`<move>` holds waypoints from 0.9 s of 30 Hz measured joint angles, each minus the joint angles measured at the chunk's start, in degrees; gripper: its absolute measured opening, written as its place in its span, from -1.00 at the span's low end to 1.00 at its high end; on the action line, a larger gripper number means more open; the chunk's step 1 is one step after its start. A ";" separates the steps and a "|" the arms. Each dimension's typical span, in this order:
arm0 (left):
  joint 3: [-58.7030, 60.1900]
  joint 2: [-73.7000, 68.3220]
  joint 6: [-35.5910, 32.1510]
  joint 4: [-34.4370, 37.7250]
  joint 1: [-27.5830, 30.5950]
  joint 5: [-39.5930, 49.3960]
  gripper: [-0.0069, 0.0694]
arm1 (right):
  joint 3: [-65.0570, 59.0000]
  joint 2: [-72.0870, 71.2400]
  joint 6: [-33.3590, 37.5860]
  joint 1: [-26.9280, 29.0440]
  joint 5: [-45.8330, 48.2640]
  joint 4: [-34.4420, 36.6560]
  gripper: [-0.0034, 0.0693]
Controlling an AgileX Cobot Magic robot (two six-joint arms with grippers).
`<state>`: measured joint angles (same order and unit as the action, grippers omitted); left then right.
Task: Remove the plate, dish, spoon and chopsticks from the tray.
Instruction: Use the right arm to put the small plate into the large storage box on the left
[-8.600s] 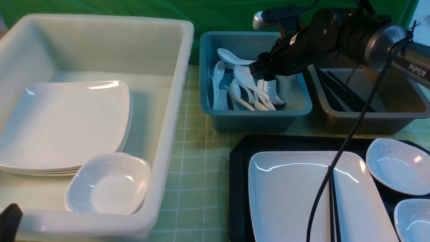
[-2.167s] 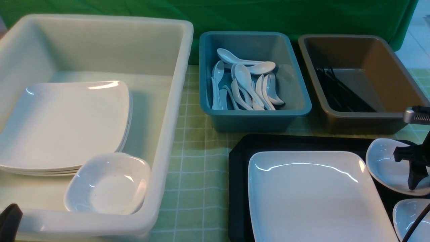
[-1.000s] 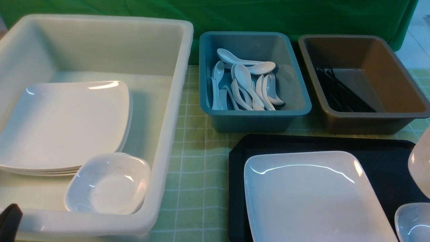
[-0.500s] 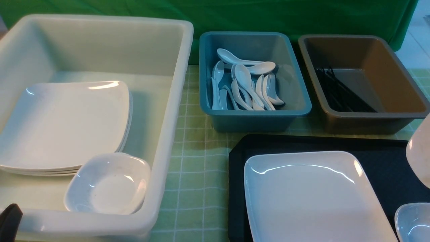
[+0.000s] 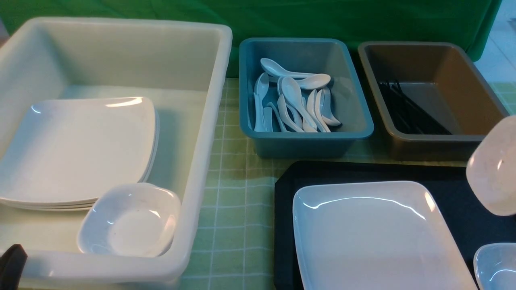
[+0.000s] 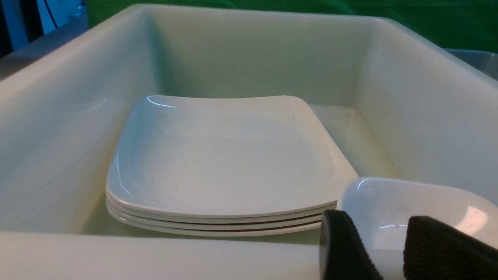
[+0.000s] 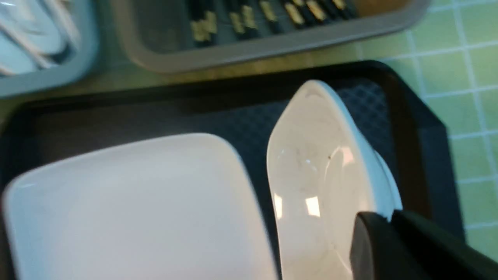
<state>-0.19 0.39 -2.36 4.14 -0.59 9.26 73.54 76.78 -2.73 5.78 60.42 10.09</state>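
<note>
Front view: dish [image 5: 492, 167] aloft over tray [image 5: 453, 203]

The plate [image 5: 379, 237] and the tray [image 5: 455, 189] under it run off the front view's bottom edge, and the tray's right end is lost too. The dish [image 5: 494, 169] in the air is cut by the right edge, so what grips it is out of that view; a second dish [image 5: 496, 266] shows only as a corner. In the right wrist view the right gripper [image 7: 389, 223] is cropped to two dark fingertips, and the chopsticks [image 7: 249, 19] are smeared. The left gripper [image 6: 383, 233] hides part of a small bowl [image 6: 389, 202] in the white tub [image 6: 249, 50].
</note>
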 joint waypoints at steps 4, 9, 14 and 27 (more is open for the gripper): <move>0.00 0.00 -0.12 0.00 0.00 0.00 -0.23 | 3.39 -0.18 3.56 0.00 1.19 7.96 -0.84; 0.00 0.00 -0.91 0.00 0.00 -0.07 -0.23 | 6.69 -0.19 8.85 0.00 1.71 21.81 -0.84; 0.00 0.00 -1.26 0.00 0.00 -0.10 -0.23 | 7.36 -0.19 14.93 -6.10 0.98 35.86 -0.84; 0.00 0.00 -1.65 0.00 0.00 -0.14 -0.23 | 17.11 14.05 17.65 -40.22 -10.51 38.37 -0.84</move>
<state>-0.19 0.39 -4.01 4.14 -0.59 9.12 90.65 90.83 14.92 -34.45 49.91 48.46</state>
